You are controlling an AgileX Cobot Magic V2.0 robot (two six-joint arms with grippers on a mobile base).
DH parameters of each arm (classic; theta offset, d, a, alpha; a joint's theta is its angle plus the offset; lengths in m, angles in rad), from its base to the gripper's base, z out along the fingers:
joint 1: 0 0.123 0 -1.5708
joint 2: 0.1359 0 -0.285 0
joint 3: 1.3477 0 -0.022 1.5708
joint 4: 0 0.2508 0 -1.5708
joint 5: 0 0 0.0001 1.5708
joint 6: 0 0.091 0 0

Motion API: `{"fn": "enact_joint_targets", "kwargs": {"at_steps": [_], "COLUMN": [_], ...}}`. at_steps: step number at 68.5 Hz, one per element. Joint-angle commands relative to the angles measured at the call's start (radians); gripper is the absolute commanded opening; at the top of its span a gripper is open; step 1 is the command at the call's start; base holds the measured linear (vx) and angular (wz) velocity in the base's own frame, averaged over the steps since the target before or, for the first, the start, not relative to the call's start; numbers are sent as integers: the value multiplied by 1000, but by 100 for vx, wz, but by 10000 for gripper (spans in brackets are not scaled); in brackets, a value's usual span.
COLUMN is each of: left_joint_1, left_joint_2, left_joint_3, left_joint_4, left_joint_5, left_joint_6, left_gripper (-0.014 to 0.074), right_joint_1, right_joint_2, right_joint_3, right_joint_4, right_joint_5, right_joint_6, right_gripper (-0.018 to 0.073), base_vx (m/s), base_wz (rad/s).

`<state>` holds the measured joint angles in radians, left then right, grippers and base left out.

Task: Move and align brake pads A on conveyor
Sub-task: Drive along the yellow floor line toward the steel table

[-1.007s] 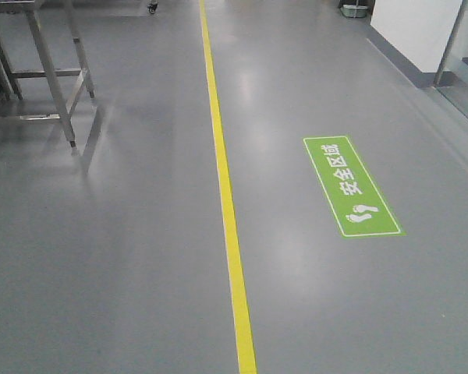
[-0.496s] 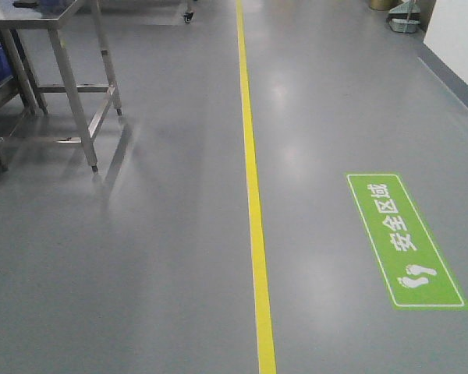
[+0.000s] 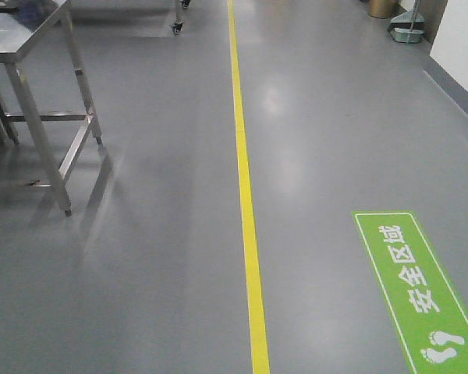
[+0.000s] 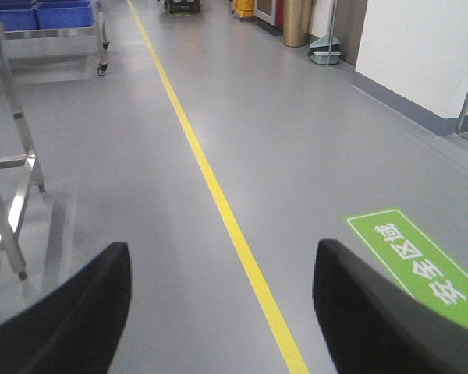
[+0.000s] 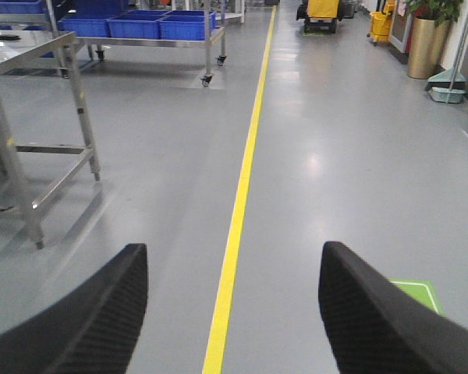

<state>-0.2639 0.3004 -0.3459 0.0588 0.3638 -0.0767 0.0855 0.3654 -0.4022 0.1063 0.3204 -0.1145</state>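
Note:
The brake pads A and the conveyor are out of view in every frame. My left gripper (image 4: 222,257) is open, its two black fingers wide apart over bare grey floor, with nothing between them. My right gripper (image 5: 234,257) is open as well, holding nothing, and a yellow floor line (image 5: 238,210) runs between its fingers. In the front view neither gripper shows.
A steel table (image 3: 23,47) on thin legs stands at the left. A yellow floor line (image 3: 246,202) runs down the aisle. A green floor sign (image 3: 421,288) lies at the right. Farther off stand a wheeled rack with blue bins (image 5: 140,27), a brass-coloured bin (image 5: 423,47) and a dustpan (image 5: 448,93).
The view has travelled along the aisle: the green sign has slid toward the lower right, and the steel table now stands nearer at the left.

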Motion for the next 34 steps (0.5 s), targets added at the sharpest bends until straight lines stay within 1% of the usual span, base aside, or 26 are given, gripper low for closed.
{"fn": "enact_joint_targets", "kwargs": {"at_steps": [1,17,34], "left_joint_1": [-5,-5,-5], "left_joint_2": [11,11,11], "left_joint_3": [-28,-28,-28], "left_joint_4": [-1,-1,-1], "left_joint_5": [-69,-69,-69], "left_joint_6": [-1,-1,-1], "left_gripper": [489,489,489], "right_joint_1": [-4,-4,-4], "right_joint_2": [11,11,11], "right_joint_3": [-25,-25,-25], "right_joint_4": [-4,-4,-4], "right_joint_5": [-74,-74,-74], "right_joint_6": [-7,-7,-7], "right_gripper": [463,463,463], "base_vx": [62,63,65], "base_wz": [-16,-10,6]}}
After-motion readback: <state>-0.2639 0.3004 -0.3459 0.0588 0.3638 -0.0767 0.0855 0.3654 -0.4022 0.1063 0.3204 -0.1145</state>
